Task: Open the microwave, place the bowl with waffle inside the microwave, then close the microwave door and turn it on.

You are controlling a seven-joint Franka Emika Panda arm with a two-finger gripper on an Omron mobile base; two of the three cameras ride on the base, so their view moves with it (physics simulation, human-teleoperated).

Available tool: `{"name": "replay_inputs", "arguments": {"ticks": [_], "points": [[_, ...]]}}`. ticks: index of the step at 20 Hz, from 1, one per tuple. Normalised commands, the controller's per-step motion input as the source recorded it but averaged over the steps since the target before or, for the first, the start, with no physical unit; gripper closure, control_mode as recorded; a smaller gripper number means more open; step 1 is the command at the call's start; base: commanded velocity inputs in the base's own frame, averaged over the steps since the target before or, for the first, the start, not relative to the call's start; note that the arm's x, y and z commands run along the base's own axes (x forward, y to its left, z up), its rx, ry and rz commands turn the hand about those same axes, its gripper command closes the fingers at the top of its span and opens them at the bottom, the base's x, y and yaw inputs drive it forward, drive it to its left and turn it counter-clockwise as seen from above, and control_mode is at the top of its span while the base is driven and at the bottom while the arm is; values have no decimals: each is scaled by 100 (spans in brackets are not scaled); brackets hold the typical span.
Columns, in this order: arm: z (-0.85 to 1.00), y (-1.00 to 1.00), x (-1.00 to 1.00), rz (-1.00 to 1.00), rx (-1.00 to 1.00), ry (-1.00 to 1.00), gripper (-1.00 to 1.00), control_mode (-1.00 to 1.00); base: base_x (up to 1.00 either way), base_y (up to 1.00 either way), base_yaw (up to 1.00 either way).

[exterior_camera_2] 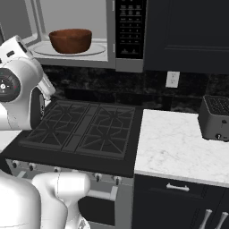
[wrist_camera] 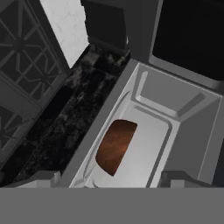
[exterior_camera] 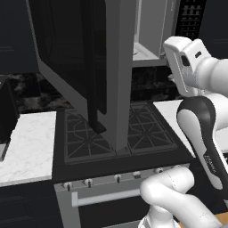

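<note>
Bowl in the open microwave, above a dark stove.
Microwave door (exterior_camera: 84, 62) swung wide at 9 o'clock; bowl (exterior_camera_2: 70, 40) on the microwave (exterior_camera_2: 74, 20) turntable; tool (wrist_camera: 109, 180) open before it; toaster (exterior_camera_2: 216, 117) on marble counter (exterior_camera_2: 174, 147) at 3 o'clock.

White arm (exterior_camera: 202, 133) bends upward at the elbow, wrist raised high; gripper (wrist_camera: 109, 177) jaws stand wide apart, holding nothing.

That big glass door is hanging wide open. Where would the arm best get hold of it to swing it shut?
Probably the dark vertical handle on the microwave door, near its free edge, farthest from the hinge. Come from the outer face with the open gripper; the bar is slim enough for the fingers to straddle.
</note>
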Motion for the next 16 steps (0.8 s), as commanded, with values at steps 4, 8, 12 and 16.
{"name": "replay_inputs", "arguments": {"ticks": [4, 8, 12, 16], "points": [[-3, 0, -82, 0, 0, 1, 100, -100, 0, 0, 0], [0, 0, -90, 0, 0, 12, 100, -100, 0, 0, 0], [-1, 0, -97, 2, 0, 17, 100, -100, 0, 0, 0], [-16, 0, -88, 7, 0, 17, 100, -100, 0, 0, 0]]}}
